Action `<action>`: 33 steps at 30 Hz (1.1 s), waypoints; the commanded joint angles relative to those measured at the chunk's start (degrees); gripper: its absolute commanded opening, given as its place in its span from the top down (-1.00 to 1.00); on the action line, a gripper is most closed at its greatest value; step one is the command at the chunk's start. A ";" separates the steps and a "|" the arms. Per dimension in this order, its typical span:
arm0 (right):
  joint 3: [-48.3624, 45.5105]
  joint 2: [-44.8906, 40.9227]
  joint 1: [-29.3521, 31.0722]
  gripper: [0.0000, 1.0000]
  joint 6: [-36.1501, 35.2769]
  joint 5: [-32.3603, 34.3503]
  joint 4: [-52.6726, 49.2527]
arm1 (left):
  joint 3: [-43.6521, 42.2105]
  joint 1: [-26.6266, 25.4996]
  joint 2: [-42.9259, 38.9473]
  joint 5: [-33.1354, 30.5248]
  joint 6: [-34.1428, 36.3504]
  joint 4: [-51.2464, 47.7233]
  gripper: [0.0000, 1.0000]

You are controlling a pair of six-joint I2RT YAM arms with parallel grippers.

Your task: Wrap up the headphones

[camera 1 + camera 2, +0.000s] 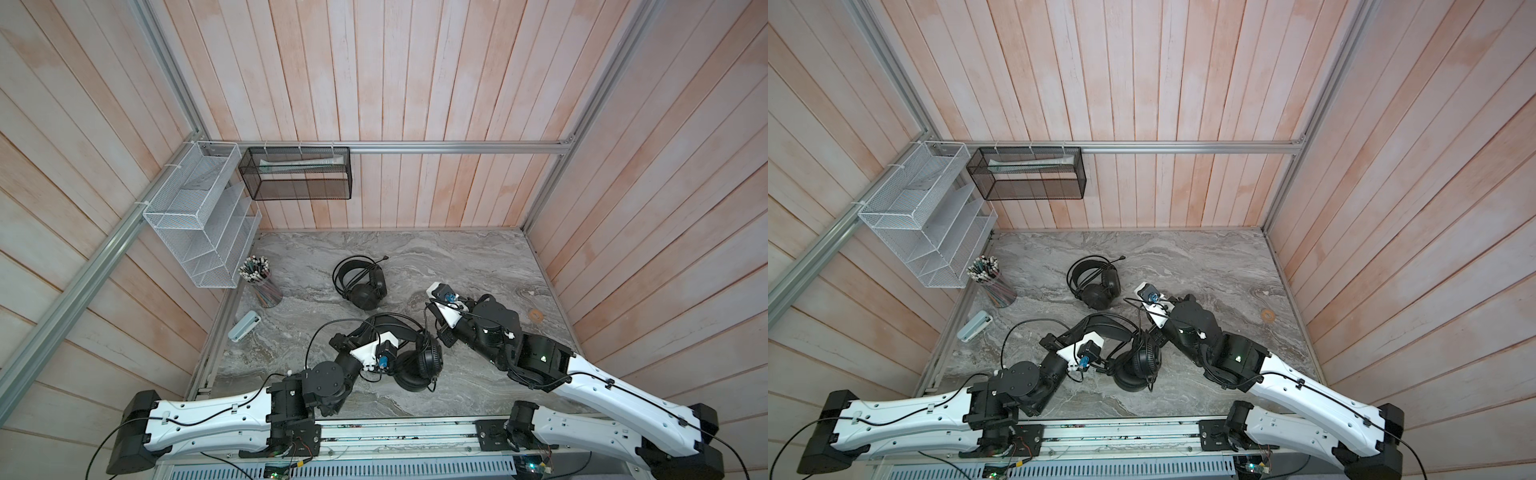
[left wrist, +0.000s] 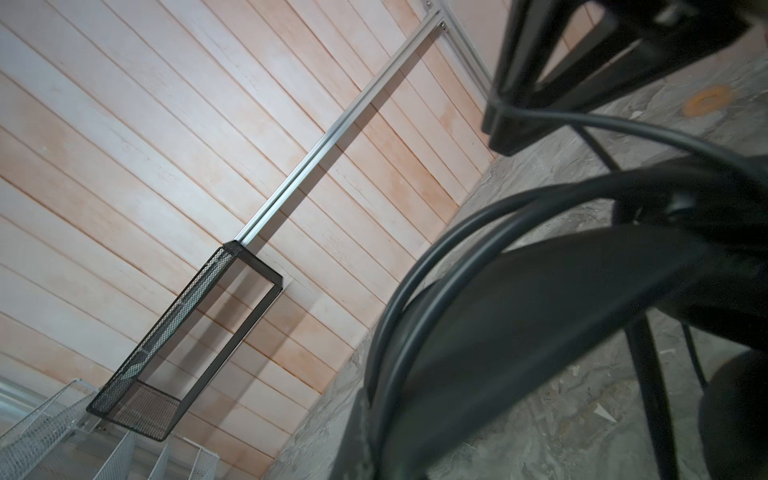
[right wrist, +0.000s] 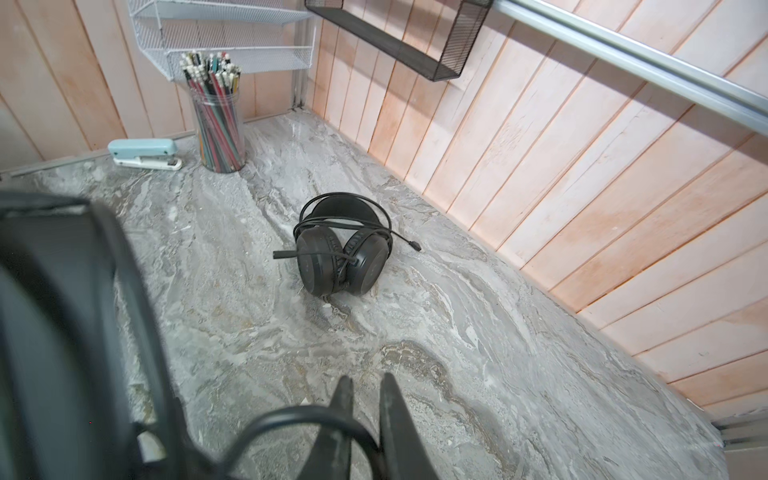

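Left gripper [image 2: 496,114] pressed shut, pinching the headband of the grille-backed headset. Close under it, nearest the front, the grille-backed headset [image 1: 417,368]: cups together at its near right, grille face turned upward, headband [image 1: 399,319] arching away under the gripper. Long axis from near right at the cups to far left at the crown of the band.

Right gripper [image 3: 365,380] slightly farther back, just beyond those cups and close beside the band, aimed at the far left corner. Fingers [image 3: 392,411] parted by a narrow slot, wider than the cable loop [image 3: 299,411] crossing one finger and dipping into that slot; bare tabletop [image 3: 457,332] visible between the tips.

At similar depth, pale blue stapler [image 1: 244,326] near the left wall [image 1: 104,249] and orange ring [image 1: 536,316] near the right wall [image 1: 665,249].

Farther on, straight ahead of the right gripper's fingers and well apart from both grippers, the smooth-cupped headset [image 1: 365,289]: cups side by side toward the grippers, band leaning off to the far left, axis roughly parallel to the other headset's. Cable wound around band and cups, boom mic [image 3: 284,254] jutting sideways from one cup, plug end [image 1: 386,258] pointing toward the back wall [image 1: 395,124].
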 commanded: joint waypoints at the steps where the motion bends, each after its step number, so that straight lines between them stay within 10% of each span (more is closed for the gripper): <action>1: 1.34 -0.88 -1.15 0.73 1.68 3.70 5.77 | 2.88 -1.99 -0.03 4.01 -0.31 -0.21 1.00; 14: -0.72 -3.57 -1.15 0.91 2.34 3.98 5.70 | 6.28 -2.39 -4.56 6.09 -3.27 1.66 1.00; 33: -0.48 -15.10 -1.26 0.12 6.85 0.21 4.30 | 14.87 -2.28 -9.59 11.23 -23.35 -10.68 1.00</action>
